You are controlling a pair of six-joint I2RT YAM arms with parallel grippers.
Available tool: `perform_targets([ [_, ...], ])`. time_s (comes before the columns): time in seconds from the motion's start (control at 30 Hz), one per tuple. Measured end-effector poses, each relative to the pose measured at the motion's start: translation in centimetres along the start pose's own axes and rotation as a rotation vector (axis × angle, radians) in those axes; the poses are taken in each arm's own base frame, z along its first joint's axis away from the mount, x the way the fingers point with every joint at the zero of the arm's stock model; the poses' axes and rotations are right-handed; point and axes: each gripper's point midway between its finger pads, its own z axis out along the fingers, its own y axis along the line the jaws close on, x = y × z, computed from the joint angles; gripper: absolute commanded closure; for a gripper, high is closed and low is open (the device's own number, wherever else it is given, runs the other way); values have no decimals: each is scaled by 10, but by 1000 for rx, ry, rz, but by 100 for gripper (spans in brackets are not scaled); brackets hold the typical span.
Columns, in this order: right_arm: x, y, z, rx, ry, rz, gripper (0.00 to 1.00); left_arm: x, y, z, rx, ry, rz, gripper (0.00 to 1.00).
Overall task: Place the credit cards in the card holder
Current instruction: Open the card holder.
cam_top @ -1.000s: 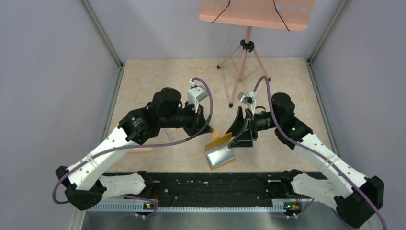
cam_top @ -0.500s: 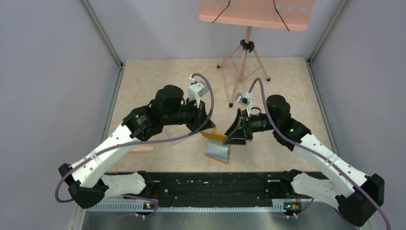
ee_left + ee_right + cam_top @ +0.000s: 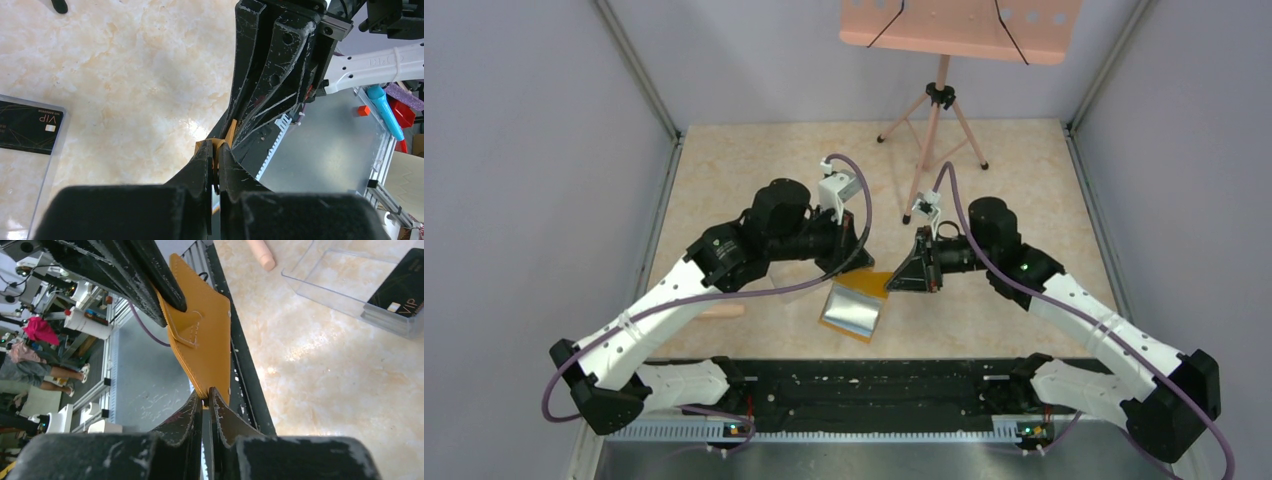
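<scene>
Gripping thin edges of the orange card holder (image 3: 205,340) – left gripper (image 3: 215,155) clamped, right gripper (image 3: 205,400) clamped, grey lining (image 3: 852,312) up

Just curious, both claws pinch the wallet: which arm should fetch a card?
Left, probably: the card in the clear box lies nearer it; the right gripper also pinches the card holder.

Shot from high and behind, looking down over the whole table (image 3: 744,180); from each wrist, close-up, facing one another, sharing the card holder (image 3: 205,347) across all three, the clear box (image 3: 345,290) between wrists.
</scene>
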Motion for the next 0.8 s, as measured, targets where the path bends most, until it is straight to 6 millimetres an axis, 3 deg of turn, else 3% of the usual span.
perform_targets([
  [0.17, 0, -10, 0, 58, -7, 8, 61, 4, 1, 3, 7, 9, -11, 100],
  [0.33, -5, -13, 1, 74, -30, -6, 54, 7, -5, 5, 44, 17, -26, 100],
  [0.5, -9, -8, 2, 44, -40, -29, 74, 7, -7, 7, 61, 14, -34, 100],
  [0.63, -10, -2, 2, 13, -38, -46, 98, 5, -7, 8, 62, 6, -39, 100],
  [0.73, -9, 0, 1, 0, -31, -51, 100, 6, -6, 8, 53, 5, -45, 100],
  [0.77, -8, 0, 1, -2, -29, -51, 100, 5, -5, 9, 51, 4, -46, 92],
  [0.8, -8, 0, 1, -2, -28, -50, 100, 5, -5, 9, 48, 2, -47, 65],
])
